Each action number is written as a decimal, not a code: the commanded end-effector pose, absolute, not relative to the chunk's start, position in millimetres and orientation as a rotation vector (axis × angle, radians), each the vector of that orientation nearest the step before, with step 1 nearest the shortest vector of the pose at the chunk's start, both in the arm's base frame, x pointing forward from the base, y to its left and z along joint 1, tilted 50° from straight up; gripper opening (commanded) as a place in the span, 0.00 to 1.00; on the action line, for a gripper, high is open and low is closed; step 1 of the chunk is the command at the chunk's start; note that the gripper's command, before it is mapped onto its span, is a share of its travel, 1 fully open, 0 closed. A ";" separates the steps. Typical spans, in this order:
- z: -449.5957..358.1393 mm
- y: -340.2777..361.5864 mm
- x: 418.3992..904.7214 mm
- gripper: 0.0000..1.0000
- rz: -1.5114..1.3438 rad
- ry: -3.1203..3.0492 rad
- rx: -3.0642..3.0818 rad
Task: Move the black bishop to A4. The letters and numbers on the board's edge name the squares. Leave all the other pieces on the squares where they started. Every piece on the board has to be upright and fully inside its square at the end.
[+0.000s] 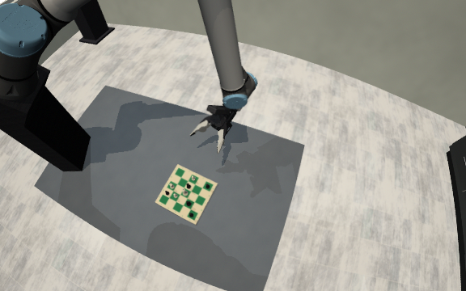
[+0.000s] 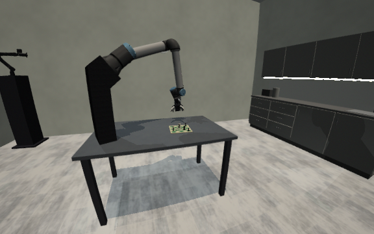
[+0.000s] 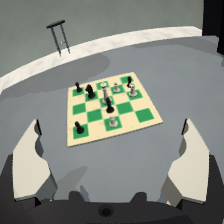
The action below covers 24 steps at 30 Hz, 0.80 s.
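Note:
A small green and cream chessboard (image 1: 188,193) lies on the dark grey table, and it also shows in the exterior view (image 2: 180,129) and in the wrist view (image 3: 111,107). Several black and white pieces stand upright on it. A tall slim black piece (image 3: 109,105) stands near the board's middle; a black piece (image 3: 90,91) and a black pawn-like piece (image 3: 78,127) stand to its left. I cannot tell for sure which is the bishop. My gripper (image 1: 206,141) (image 2: 176,110) is open and empty, high above the table and behind the board. Its two pale fingers frame the wrist view (image 3: 112,160).
The arm's black pedestal (image 1: 35,121) (image 2: 100,101) stands on the table's left side. A dark counter with cabinets (image 2: 320,130) runs along the right wall. A black stand with a small arm (image 2: 18,107) is at the far left of the room.

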State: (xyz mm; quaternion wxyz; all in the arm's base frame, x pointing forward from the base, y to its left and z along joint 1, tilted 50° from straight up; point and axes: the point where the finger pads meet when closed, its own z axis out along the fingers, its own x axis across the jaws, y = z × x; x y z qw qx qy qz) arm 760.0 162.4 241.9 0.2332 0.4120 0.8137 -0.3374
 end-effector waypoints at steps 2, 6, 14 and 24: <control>233.8 140.9 755.7 1.00 -0.642 2.223 1.360; 230.4 132.4 754.6 1.00 -0.523 2.206 1.455; 221.7 109.7 751.9 1.00 -0.196 2.131 1.687; 214.9 91.4 749.6 1.00 0.076 2.038 1.855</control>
